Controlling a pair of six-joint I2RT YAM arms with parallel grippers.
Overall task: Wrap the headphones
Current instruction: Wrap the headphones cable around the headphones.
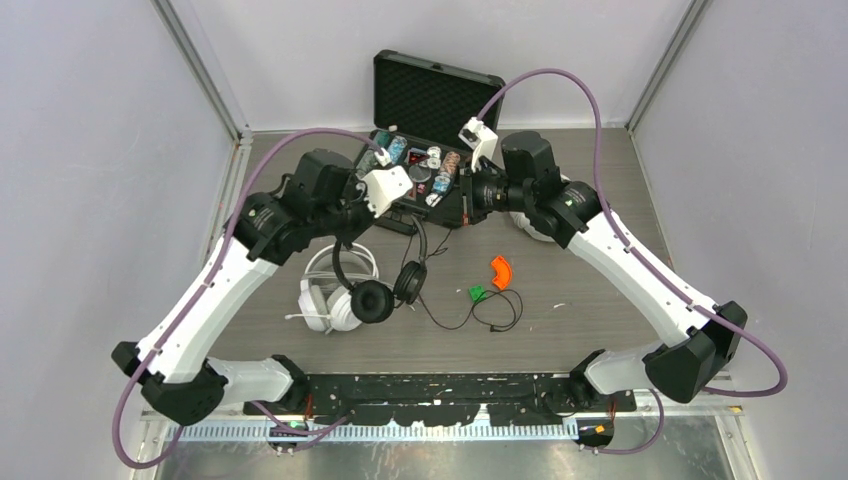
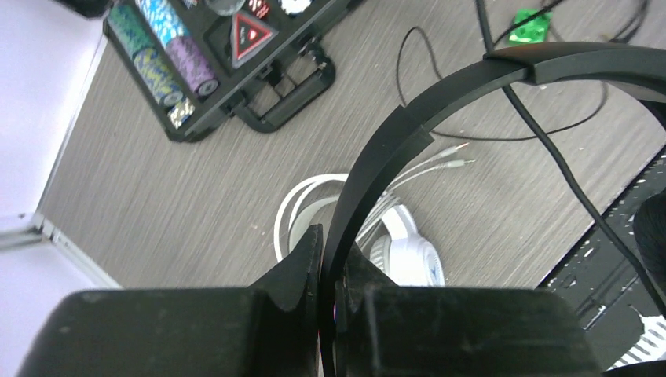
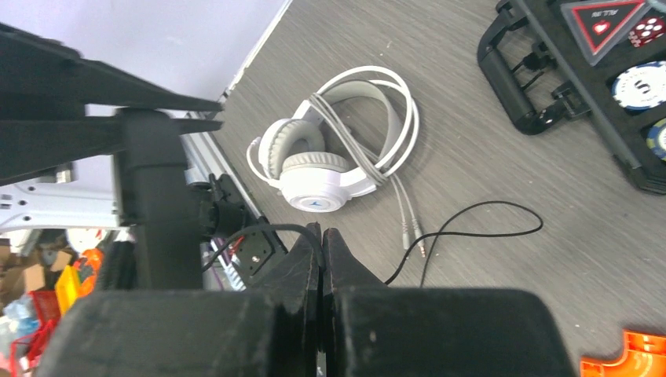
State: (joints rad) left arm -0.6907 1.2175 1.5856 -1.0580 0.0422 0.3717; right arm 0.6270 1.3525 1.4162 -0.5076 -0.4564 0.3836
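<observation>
While the left gripper (image 2: 330, 239) clamps the arched band of the small black plastic headphones (image 2: 471, 78), the right gripper (image 3: 322, 232), jaws pinched on their thin black cable (image 3: 259, 230), sits nearer the slack.

Case (image 1: 430, 175): placed at the back middle of the table (image 1: 600, 300), with its lid stood up behind it.
Held headset (image 1: 372, 290): hung in front of the case, its band pinched in the left gripper (image 2: 330, 251).
Lying headset (image 1: 322, 300): laid flat on the table, just left of the held headset.
Cable (image 2: 550, 151): trailed rightward from the held headset across the table; a length is pinched in the right gripper (image 3: 322, 236).
Far piece (image 1: 500, 272): set right of both headsets.
Near piece (image 1: 478, 294): set just in front of the far piece, beside the cable's loop.
</observation>
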